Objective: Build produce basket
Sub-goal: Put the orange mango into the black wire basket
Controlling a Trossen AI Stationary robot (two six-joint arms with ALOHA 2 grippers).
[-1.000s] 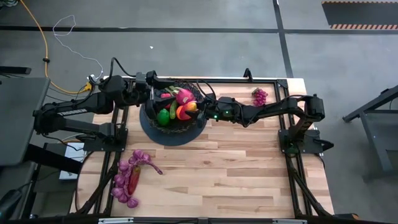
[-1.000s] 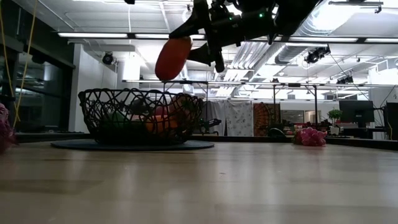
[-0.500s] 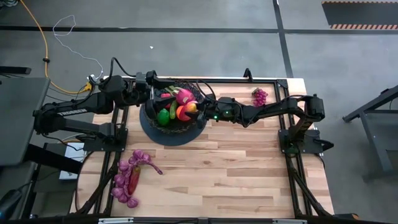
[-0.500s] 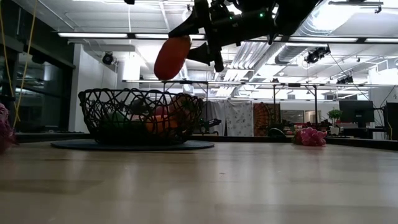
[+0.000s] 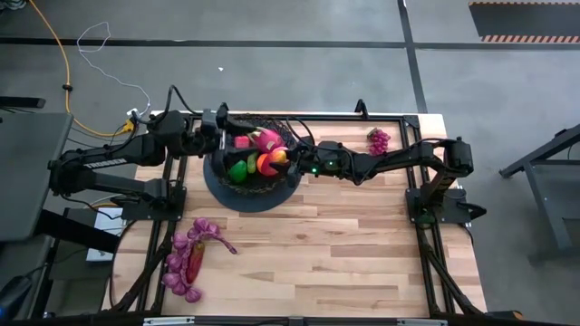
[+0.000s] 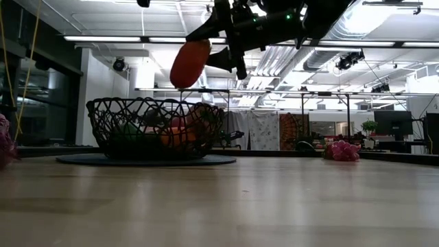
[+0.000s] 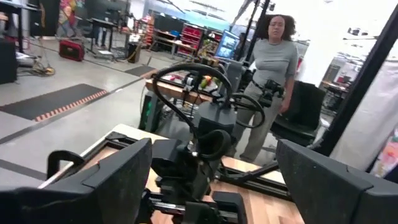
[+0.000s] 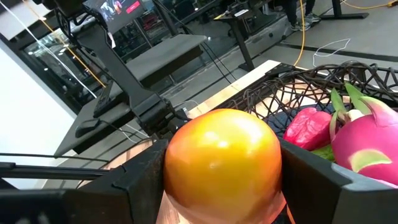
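Observation:
The black wire basket (image 5: 237, 187) stands on its dark round base at the table's far left middle; it also shows in the low view (image 6: 158, 127). It holds a green fruit (image 5: 238, 169), a pink dragon fruit (image 5: 268, 139) and a red fruit (image 5: 243, 142). My right gripper (image 5: 288, 159) reaches in from the right and is shut on the red-orange mango (image 5: 270, 164), above the basket. My left gripper (image 5: 220, 127) hovers open over the basket's far-left rim and touches nothing; its wrist view (image 7: 211, 180) looks across at the right arm. My right gripper pinches the mango (image 8: 224, 155) between its two fingers (image 8: 317, 180), one on each side of its wide body. The fingers come about level from the table's right. The mango (image 6: 190, 63) is lifted clear above the basket's rim, tilted with its free end pointing down.
A purple grape bunch (image 5: 378, 140) lies at the table's far right. More purple bunches and a red piece (image 5: 190, 258) lie at the near left edge. The table's near middle is bare wood (image 5: 335, 254). A person (image 7: 270, 68) stands beyond the table's right side.
My left gripper has stayed about in place over the basket's far-left rim. The right gripper and the mango have kept their place above the basket.

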